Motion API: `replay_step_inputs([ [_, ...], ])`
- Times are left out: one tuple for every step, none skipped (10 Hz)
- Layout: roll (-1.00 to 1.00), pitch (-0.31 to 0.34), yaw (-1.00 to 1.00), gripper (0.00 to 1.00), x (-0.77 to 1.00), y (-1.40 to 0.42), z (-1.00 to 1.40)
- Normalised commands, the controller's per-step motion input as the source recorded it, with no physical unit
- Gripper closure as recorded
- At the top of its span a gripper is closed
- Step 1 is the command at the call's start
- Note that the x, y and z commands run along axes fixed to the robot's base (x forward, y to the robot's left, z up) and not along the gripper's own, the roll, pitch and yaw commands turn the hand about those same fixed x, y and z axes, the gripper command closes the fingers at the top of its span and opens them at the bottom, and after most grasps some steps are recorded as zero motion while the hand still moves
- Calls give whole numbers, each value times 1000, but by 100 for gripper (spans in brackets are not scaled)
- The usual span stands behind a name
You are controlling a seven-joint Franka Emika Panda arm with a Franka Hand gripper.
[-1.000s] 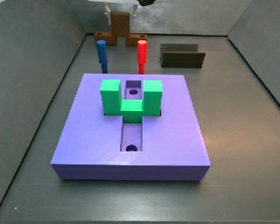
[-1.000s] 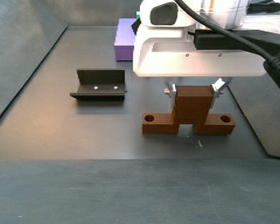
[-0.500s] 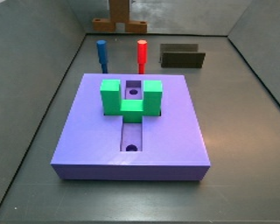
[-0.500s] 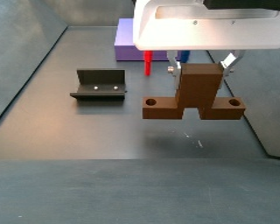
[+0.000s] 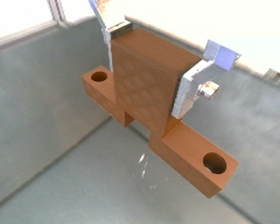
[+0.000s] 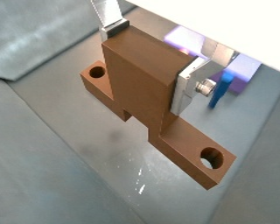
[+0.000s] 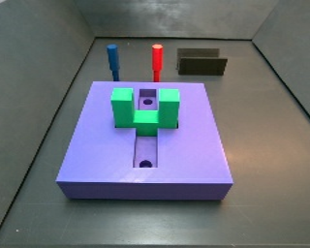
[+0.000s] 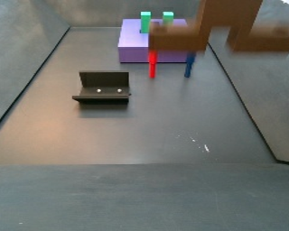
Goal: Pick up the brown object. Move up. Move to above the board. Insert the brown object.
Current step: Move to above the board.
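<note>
My gripper [image 5: 154,63] is shut on the upright stem of the brown object [image 5: 146,79], one silver finger [image 5: 112,37] on each narrow side face; both wrist views show this [image 6: 152,61]. Its crossbar, with a round hole [image 5: 213,161] at each end, hangs well above the grey floor. In a side view the brown object [image 8: 181,38] is blurred at the upper frame edge, high in front of the board [image 8: 133,40]; the gripper itself is cut off above. The lavender board [image 7: 186,145], with its green block [image 7: 124,97] and lengthwise groove, lies on the floor away from the gripper.
A blue peg [image 7: 113,60] and a red peg [image 7: 158,60] stand upright beyond the board's far end. The dark fixture [image 7: 201,63] stands near them, also shown as the L-shaped fixture [image 8: 102,87]. Grey walls enclose the floor.
The gripper has risen with the brown object off the floor. It has left one side view entirely and climbed to the upper edge of the other.
</note>
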Motion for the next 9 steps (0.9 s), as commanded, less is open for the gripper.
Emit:
replay_step_inputs([
  [8,91,-3,100,11,-9,466],
  [-92,138,90,100,206,-1400,152],
  [-60,125,88,100,201,-1400,130],
  [-11,88,62,100,199,-1400,130],
  [-46,42,34,100,198,-1400,134],
  [-41,31,17,100,198,-1400,138],
  [-8,38,12,100,201,-1400,144],
  [-5,49,13,100,206,-1400,147],
  [-19,72,9,100,220,-1400,150],
])
